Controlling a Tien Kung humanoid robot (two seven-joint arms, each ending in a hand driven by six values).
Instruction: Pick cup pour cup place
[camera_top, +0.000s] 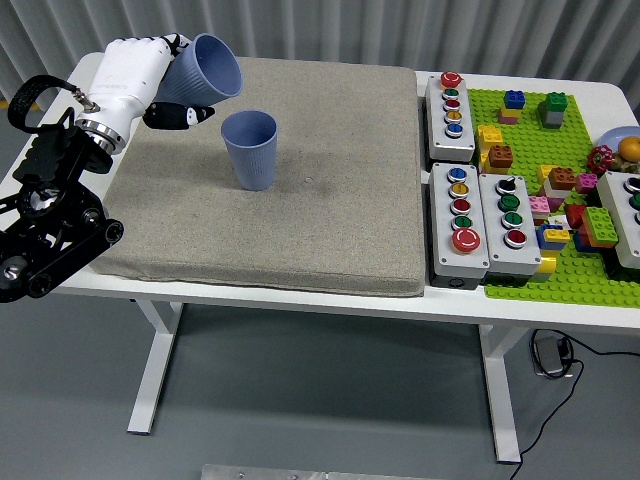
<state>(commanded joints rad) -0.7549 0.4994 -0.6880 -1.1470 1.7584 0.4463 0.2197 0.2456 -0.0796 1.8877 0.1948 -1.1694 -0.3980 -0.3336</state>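
Head view shows the left hand holding a tilted cup above the standing cup; pouring looks done, so set it down next.

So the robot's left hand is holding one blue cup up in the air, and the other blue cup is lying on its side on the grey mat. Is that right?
Not quite. The head view shows the second blue cup standing upright on the grey mat, its open mouth facing up, not lying on its side. The rest holds: the left hand grips the other blue cup, raised and tilted, above the mat.
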